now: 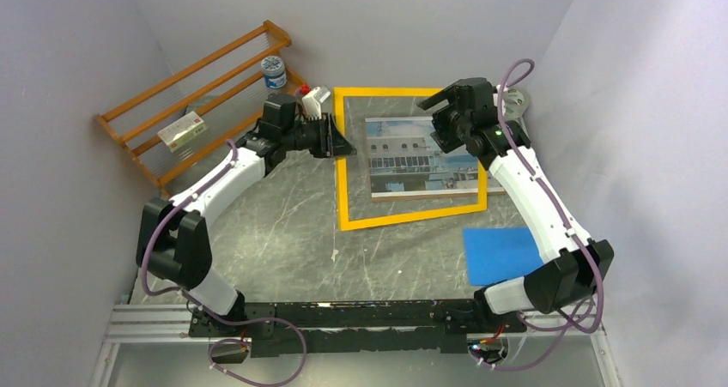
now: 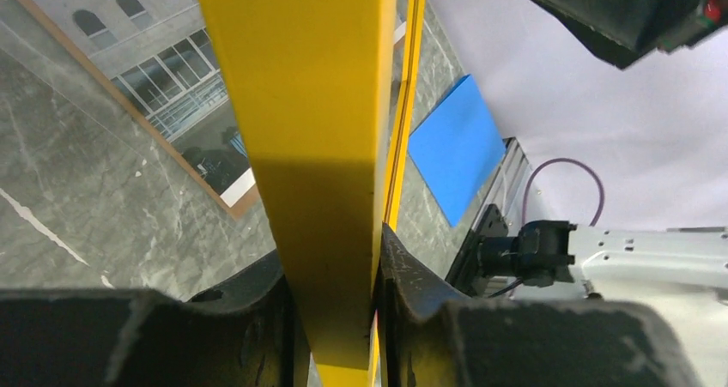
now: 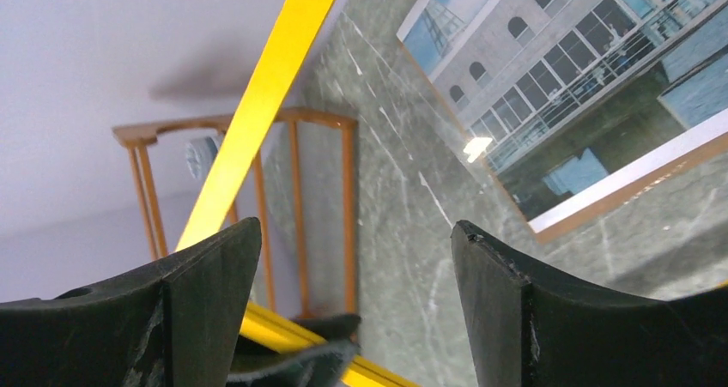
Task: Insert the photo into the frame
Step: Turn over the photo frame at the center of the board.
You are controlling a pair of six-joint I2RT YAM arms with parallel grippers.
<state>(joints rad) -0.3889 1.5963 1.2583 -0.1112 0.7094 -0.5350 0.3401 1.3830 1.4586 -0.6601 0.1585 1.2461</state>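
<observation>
Left gripper [image 1: 342,143] clamps the left rail of the yellow frame [image 1: 412,217]; right gripper [image 3: 356,258], jaws apart, hovers by the photo [image 1: 412,160].

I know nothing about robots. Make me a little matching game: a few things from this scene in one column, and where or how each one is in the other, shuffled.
1 frame
2 photo
3 blue sheet
4 right gripper

a open, holding nothing
b pinched by the left gripper
c flat on the table, outside the frame
d seen inside the yellow border

Pairs: 1-b, 2-d, 3-c, 4-a
</observation>
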